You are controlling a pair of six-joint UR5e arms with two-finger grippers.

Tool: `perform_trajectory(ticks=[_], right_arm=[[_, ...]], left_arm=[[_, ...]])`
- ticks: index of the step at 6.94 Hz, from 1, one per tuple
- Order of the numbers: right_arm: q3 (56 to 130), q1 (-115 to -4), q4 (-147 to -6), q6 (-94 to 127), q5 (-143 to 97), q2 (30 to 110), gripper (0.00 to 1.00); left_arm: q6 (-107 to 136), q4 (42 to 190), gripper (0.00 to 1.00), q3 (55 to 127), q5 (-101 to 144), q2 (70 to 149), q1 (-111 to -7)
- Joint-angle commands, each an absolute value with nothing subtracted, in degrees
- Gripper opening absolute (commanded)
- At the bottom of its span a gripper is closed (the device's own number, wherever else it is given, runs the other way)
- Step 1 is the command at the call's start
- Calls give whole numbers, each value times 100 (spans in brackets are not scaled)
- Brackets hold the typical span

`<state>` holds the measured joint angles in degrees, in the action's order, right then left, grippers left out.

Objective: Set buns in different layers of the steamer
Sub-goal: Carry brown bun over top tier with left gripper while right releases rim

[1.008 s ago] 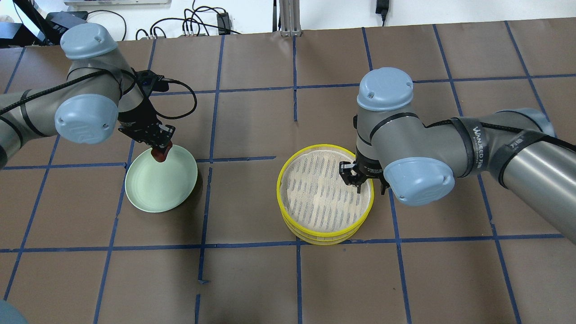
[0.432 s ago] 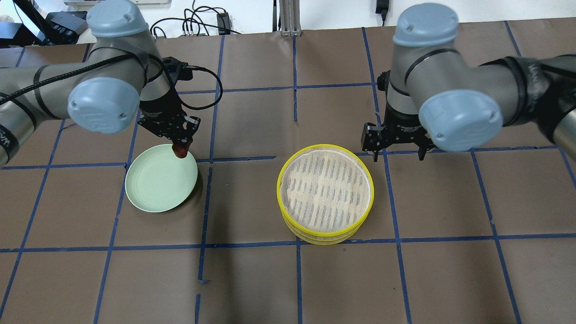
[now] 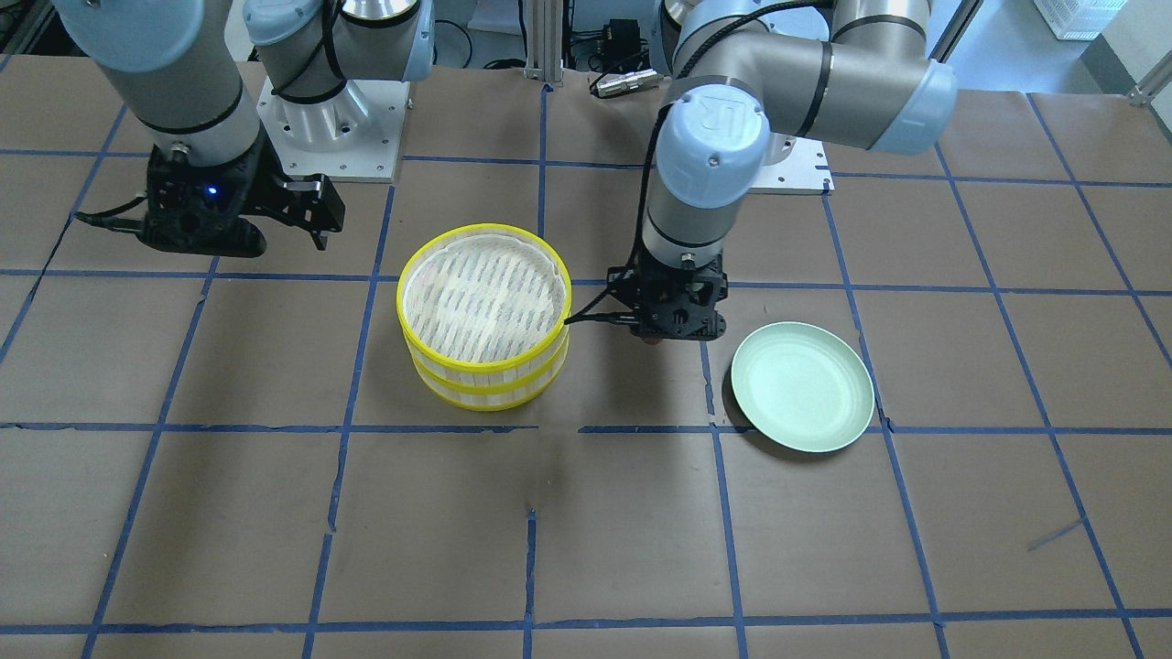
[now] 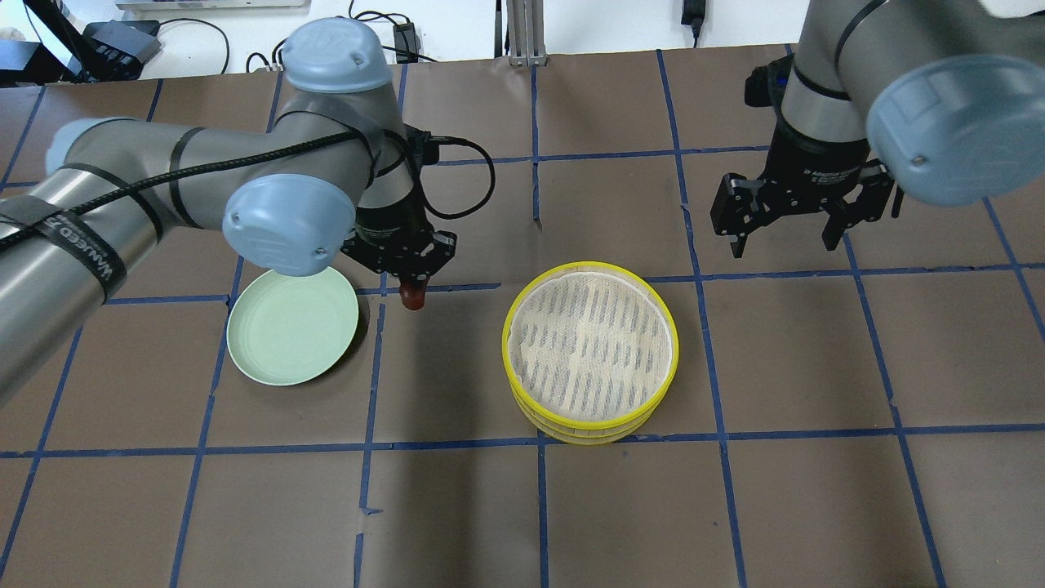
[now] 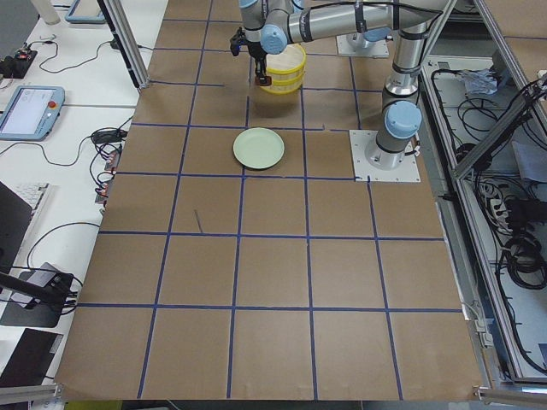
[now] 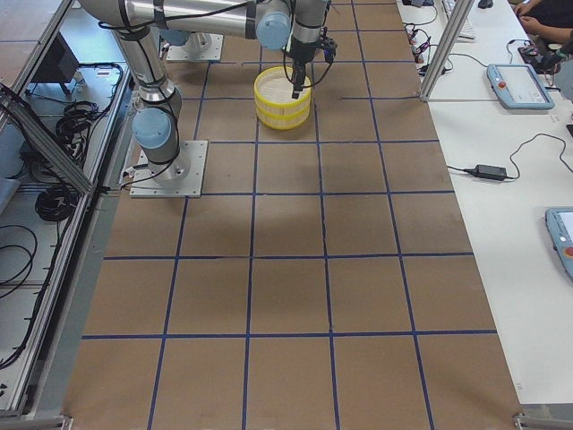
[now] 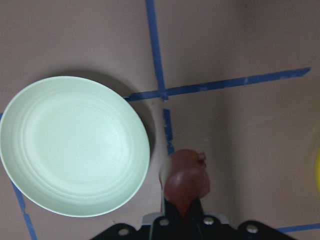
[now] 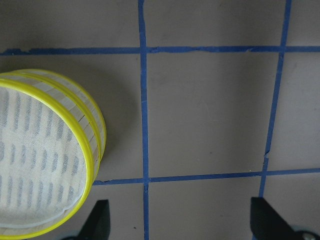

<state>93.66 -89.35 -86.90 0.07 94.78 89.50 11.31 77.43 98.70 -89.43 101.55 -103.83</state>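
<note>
My left gripper is shut on the reddish-brown bun and holds it above the table between the pale green plate and the steamer. The bun also shows in the left wrist view. The steamer's two yellow-rimmed layers are stacked, and the top liner is bare. The white bun is not in view. My right gripper is open and empty, raised behind and to the right of the steamer.
The plate is empty, left of the steamer in the overhead view. The table is brown paper with blue tape lines. Cables and the arm bases lie along the robot's side of the table.
My left gripper carried the reddish-brown bun rightward off the plate toward the steamer. My right gripper rose from the top tray and drew back to the right, open.
</note>
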Motion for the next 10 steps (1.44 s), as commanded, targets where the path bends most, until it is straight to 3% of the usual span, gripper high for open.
perform_trajectory(ticks=[1, 5, 6, 7, 8, 10], right_arm=[[8703, -8771, -8246, -123, 9466, 9035, 100], [8842, -9070, -8182, 70, 9193, 9299, 99], [8850, -9062, -8209, 62, 9193, 9290, 100], [8859, -9062, -8226, 53, 9219, 9273, 100], [8859, -9027, -8227, 18, 9228, 9272, 100], [8851, -9018, -8227, 9, 9237, 9272, 100]], left_arm=[[2167, 7438, 8, 9870, -8456, 10282, -11080], [3039, 6927, 9, 9870, -8112, 10458, -11592], [3276, 6613, 25, 9861, -7990, 10607, -11680], [3226, 6540, 89, 9853, -7624, 10634, -11681], [3165, 6600, 99, 9853, -7638, 10565, -11681], [3024, 6653, 99, 9835, -8101, 10538, -11672]])
